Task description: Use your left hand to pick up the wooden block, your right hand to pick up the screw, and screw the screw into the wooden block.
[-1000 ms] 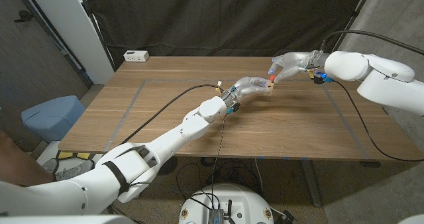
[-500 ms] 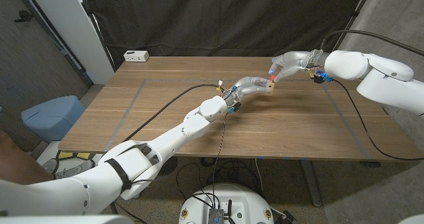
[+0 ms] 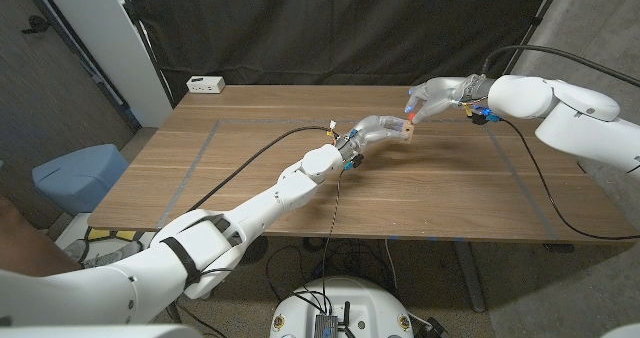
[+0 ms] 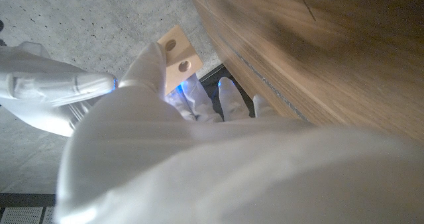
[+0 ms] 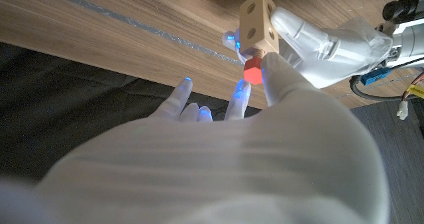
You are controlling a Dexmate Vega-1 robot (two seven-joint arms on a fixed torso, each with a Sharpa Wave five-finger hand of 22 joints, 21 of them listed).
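The left robot hand (image 3: 378,131) grips the wooden block (image 5: 258,16) while the right robot hand (image 3: 432,96) has its fingers open at the red-headed screw (image 5: 252,71) against it.

Wooden table (image 3: 420,193), brown, grain running lengthwise, pale tape lines marking a rectangle on top. Carried a white power strip (image 3: 205,83) at the far left corner, lying flat near the edge. Bore a black cable (image 3: 245,163) trailing across the left half of the surface; whether it touched the wood throughout could not be told. Stood before a dark curtain.
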